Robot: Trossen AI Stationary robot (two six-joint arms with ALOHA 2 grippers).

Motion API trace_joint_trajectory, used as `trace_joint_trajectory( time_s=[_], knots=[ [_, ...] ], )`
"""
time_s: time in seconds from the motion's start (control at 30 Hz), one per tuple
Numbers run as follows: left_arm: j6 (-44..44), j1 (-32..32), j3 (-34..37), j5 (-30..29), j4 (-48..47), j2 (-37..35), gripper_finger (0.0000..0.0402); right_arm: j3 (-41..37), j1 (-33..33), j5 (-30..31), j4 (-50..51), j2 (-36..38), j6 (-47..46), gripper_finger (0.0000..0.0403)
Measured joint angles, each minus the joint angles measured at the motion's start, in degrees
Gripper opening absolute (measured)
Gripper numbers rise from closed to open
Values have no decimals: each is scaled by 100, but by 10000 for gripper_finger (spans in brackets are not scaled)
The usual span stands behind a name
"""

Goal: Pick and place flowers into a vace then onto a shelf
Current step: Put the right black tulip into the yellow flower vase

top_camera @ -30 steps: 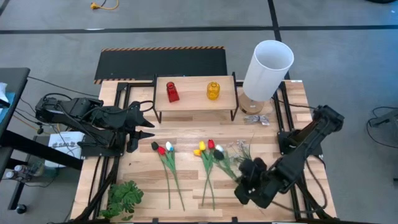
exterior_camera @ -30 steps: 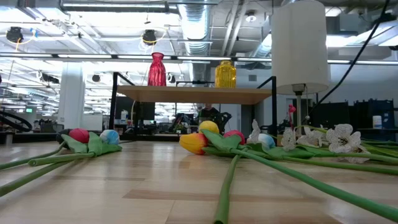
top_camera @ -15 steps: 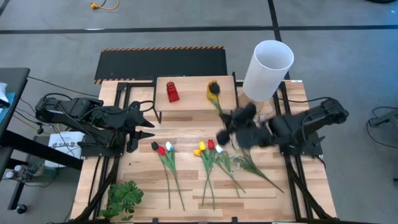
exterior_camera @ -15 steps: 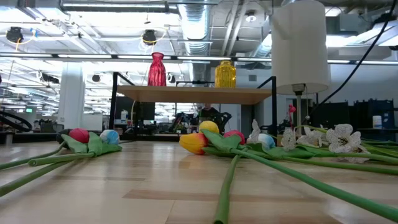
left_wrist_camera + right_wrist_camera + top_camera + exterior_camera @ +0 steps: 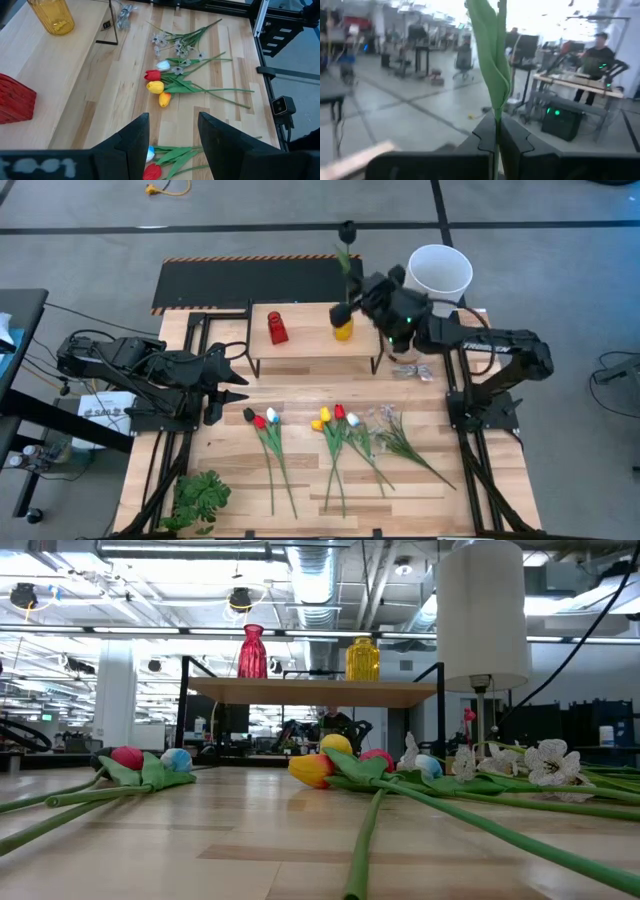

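Note:
My right gripper (image 5: pixel 350 305) is high over the shelf (image 5: pixel 310 342), beside the yellow vase (image 5: pixel 343 331), shut on a dark-headed tulip (image 5: pixel 347 228). A red vase (image 5: pixel 277 328) stands on the shelf's left half. More flowers lie flat on the table: two bunches of tulips (image 5: pixel 335 420) and a white blossom spray (image 5: pixel 395 430). My left gripper (image 5: pixel 235 380) waits open at the table's left, its fingers (image 5: pixel 131 142) apart over bare wood. The low view shows the shelf (image 5: pixel 312 692) and both vases, but neither gripper. My right gripper pinches the tulip's green stem (image 5: pixel 496 124) between its two shut fingers, just below a long leaf (image 5: pixel 490 60). The fingers reach out level from the table's right side and lie across the stem. The tulip is lifted clear and stands up above the fingers; its lower end is hidden.
A tall white lamp (image 5: pixel 432 280) stands at the shelf's right end, close to my right arm. A black panel with a striped edge (image 5: pixel 260 280) lies behind the shelf. A leafy green sprig (image 5: pixel 200 495) sits at the near left corner.
My right gripper has risen from the near right of the table and swung toward the far edge, over the shelf by the yellow vase, turning from pointing down to level. It stayed shut, and the dark tulip went up with it and now stands upright.

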State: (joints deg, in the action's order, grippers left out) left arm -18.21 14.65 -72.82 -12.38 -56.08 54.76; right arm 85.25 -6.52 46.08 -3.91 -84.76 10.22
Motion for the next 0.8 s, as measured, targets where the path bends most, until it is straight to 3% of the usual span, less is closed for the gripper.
trace_joint_trajectory(
  time_s=[0.27, 0.47, 0.67, 0.8],
  knots=[
    [0, 1, 0, -1, -1, 0, 158, -19, -443, 95, -216, -192, -109, 0],
    [1, -1, 0, -1, -1, -2, 158, -369, -228, 1161, -1094, -286, 38, 0],
    [1, -1, 0, 0, -1, 0, 158, -551, 87, 1806, -1938, -425, 306, 0],
    [0, 0, 0, -1, -1, -2, 158, -733, 82, 1924, -2110, -480, -76, 0]
  ],
)
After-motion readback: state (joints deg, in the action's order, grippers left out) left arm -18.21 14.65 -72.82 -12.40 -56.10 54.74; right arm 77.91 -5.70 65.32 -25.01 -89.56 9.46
